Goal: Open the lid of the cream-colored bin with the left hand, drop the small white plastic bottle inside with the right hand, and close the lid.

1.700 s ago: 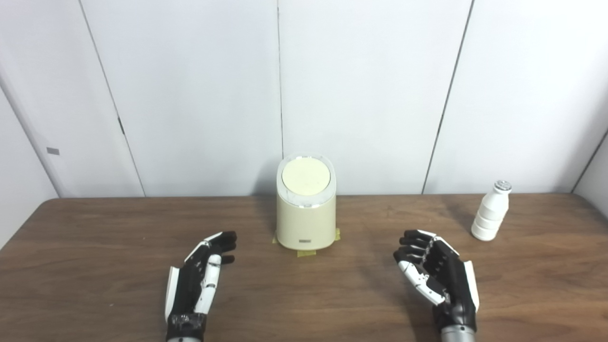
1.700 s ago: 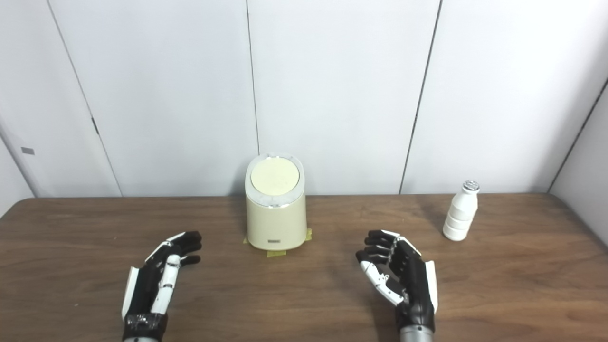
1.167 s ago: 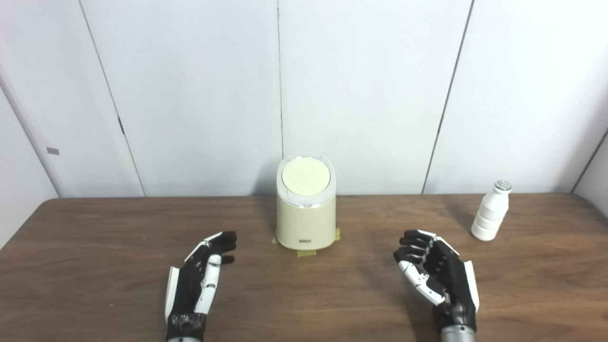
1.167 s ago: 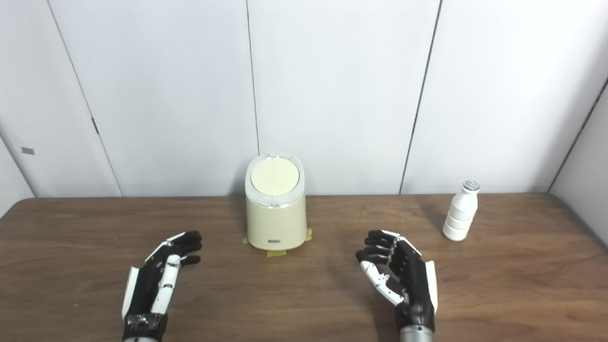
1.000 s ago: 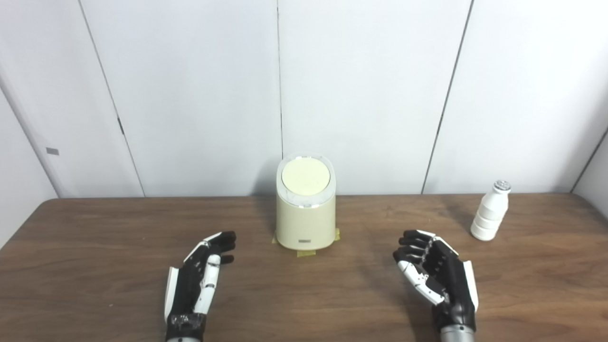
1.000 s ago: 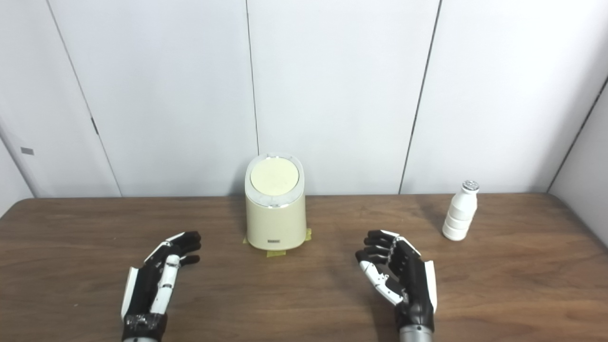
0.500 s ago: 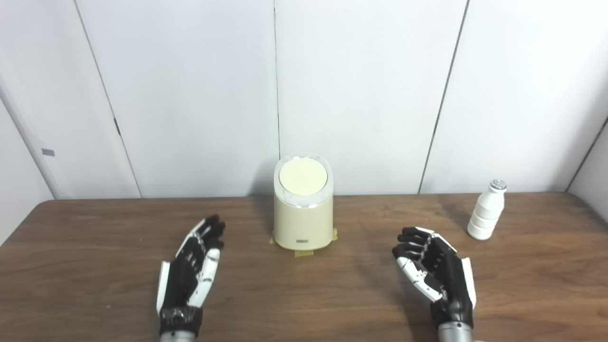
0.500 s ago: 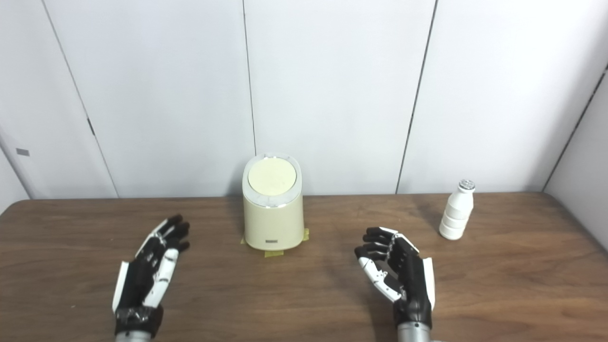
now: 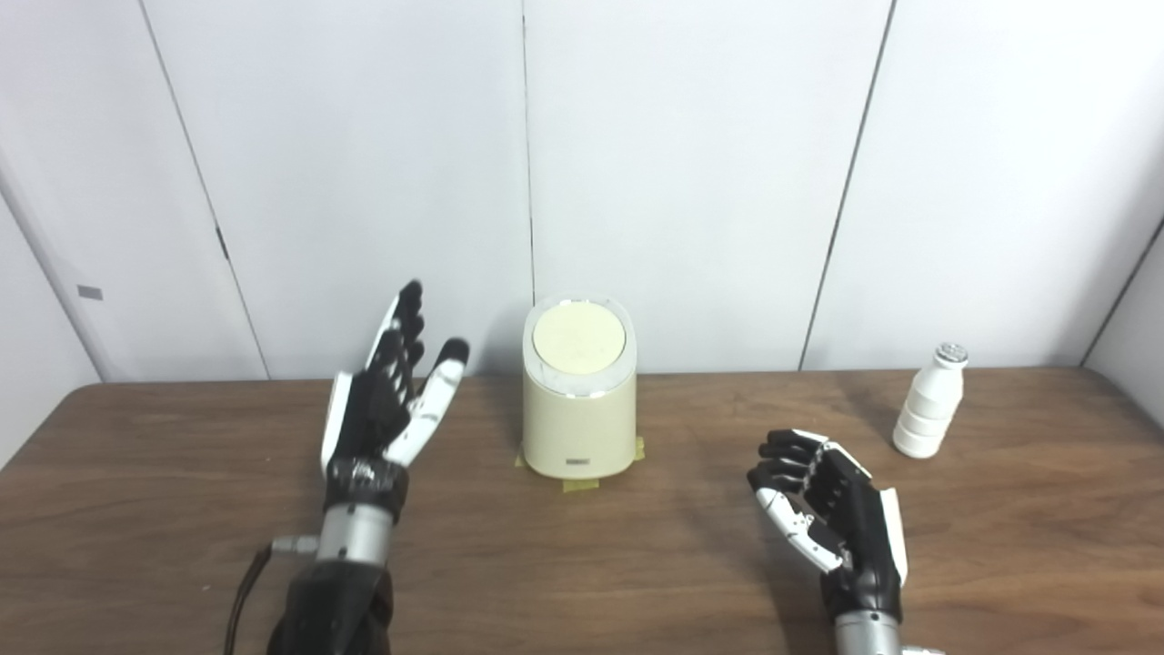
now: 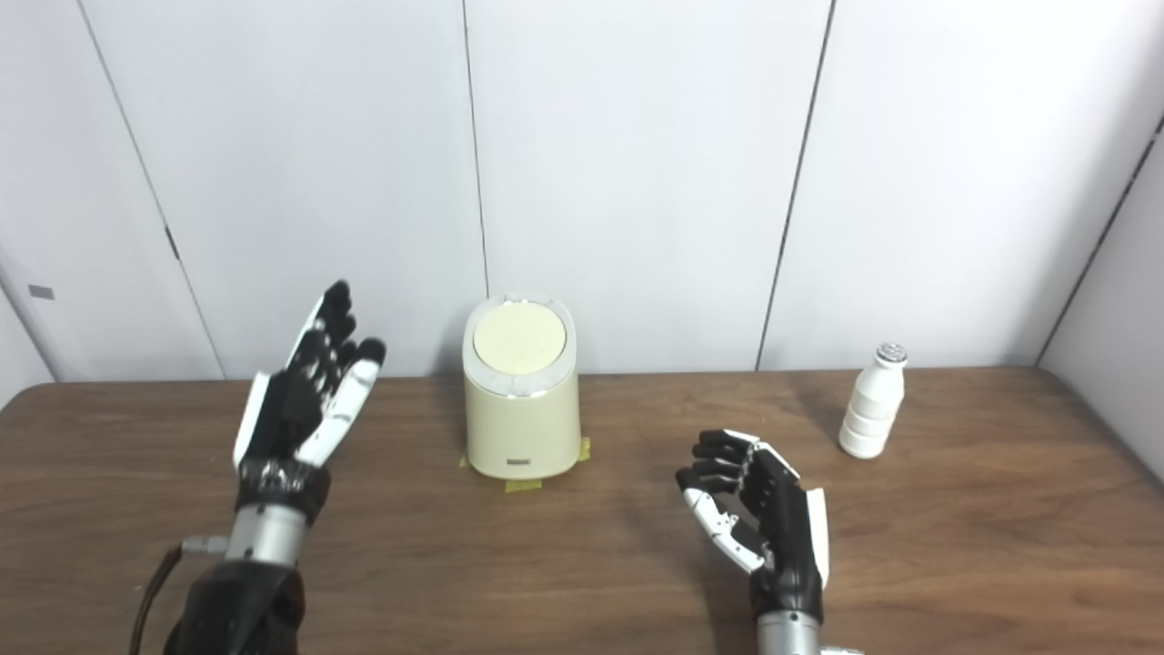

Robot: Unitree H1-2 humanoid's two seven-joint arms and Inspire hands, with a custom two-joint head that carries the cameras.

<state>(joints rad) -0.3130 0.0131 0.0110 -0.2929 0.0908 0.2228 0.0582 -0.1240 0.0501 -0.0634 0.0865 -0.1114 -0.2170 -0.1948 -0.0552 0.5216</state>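
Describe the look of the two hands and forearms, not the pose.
Both the left hand and the right hand are black with white panels along the outer edge and on the thumb. Each sits on a silver cylindrical wrist. Below the left wrist the forearm is wrapped in dark cover, and a dark cable runs off a small silver connector there. No markings are legible.

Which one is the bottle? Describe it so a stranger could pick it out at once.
Start from the brown wooden table and follow its far edge, by the white wall, toward the right end. There the small white bottle stands upright, alone, beyond the right hand. Unlike the wider cream-colored bin at the middle, it is slim, ribbed and white with a silvery cap.
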